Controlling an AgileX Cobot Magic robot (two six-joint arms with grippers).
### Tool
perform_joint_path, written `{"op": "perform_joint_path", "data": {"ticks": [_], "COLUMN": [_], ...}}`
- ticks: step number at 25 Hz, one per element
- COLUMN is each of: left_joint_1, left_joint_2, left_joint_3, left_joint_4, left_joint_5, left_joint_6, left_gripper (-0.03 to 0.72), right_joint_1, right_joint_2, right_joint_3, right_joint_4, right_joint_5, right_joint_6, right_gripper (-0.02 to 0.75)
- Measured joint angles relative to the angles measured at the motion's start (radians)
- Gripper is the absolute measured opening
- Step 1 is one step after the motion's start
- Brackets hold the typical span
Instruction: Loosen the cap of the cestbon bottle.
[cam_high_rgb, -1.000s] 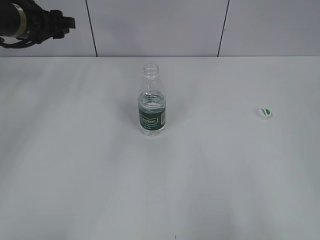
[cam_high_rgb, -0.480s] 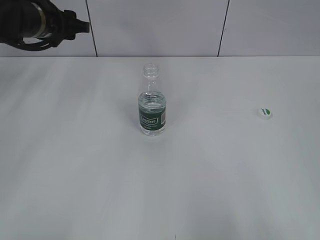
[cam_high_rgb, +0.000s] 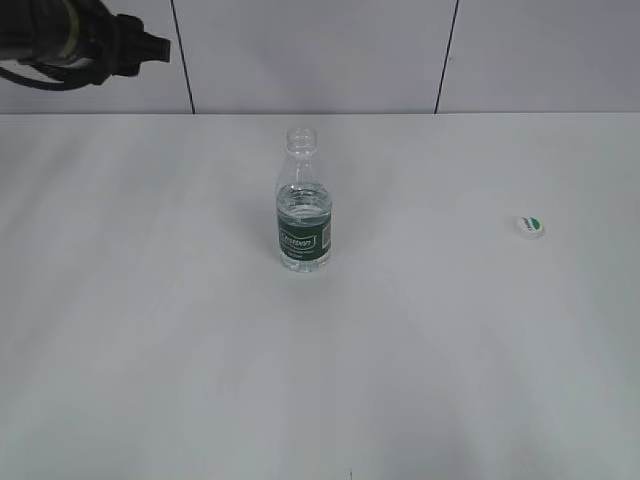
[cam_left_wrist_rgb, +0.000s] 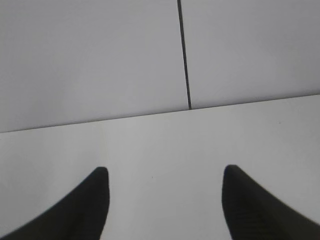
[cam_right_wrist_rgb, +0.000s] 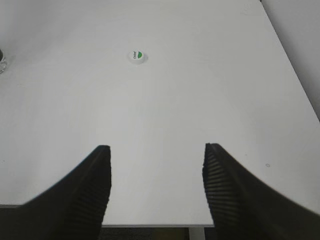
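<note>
The bottle (cam_high_rgb: 304, 212) stands upright, uncapped, partly full of water; its cap (cam_high_rgb: 530, 226) lies well apart. Both the left gripper (cam_left_wrist_rgb: 165, 172) and right gripper (cam_right_wrist_rgb: 156, 150) gape, empty.

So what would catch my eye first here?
Probably the cestbon bottle, standing upright and alone mid-table with its neck open. Its cap lies apart, far off to the right on the table. Both robot hands are open and empty, the left hand up near the back wall.
</note>
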Motion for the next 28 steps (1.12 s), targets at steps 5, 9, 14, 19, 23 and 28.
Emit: {"op": "perform_joint_path", "data": {"ticks": [5, 9, 14, 19, 23, 28], "left_joint_1": [0.037, 0.087, 0.142, 0.211, 0.238, 0.246], "left_joint_2": [-0.063, -0.092, -0.135, -0.160, -0.168, -0.218], "left_joint_3": [0.000, 0.000, 0.000, -0.001, -0.001, -0.001], "left_joint_4": [-0.342, -0.710, -1.135, -1.309, -1.312, -1.275], "left_joint_5": [0.022, 0.128, 0.262, 0.408, 0.521, 0.584], "left_joint_6": [0.304, 0.646, 1.092, 1.270, 1.286, 1.297], "left_gripper": [0.440, 0.440, 0.440, 0.440, 0.440, 0.440], "right_joint_1": [0.000, 0.000, 0.000, 0.000, 0.000, 0.000], "right_joint_2": [0.000, 0.000, 0.000, 0.000, 0.000, 0.000], "right_joint_3": [0.000, 0.000, 0.000, 0.000, 0.000, 0.000], "right_joint_4": [0.000, 0.000, 0.000, 0.000, 0.000, 0.000], "right_joint_5": [0.000, 0.000, 0.001, 0.001, 0.001, 0.001], "right_joint_6": [0.000, 0.000, 0.000, 0.000, 0.000, 0.000], "right_gripper": [0.447, 0.447, 0.447, 0.447, 0.447, 0.447]}}
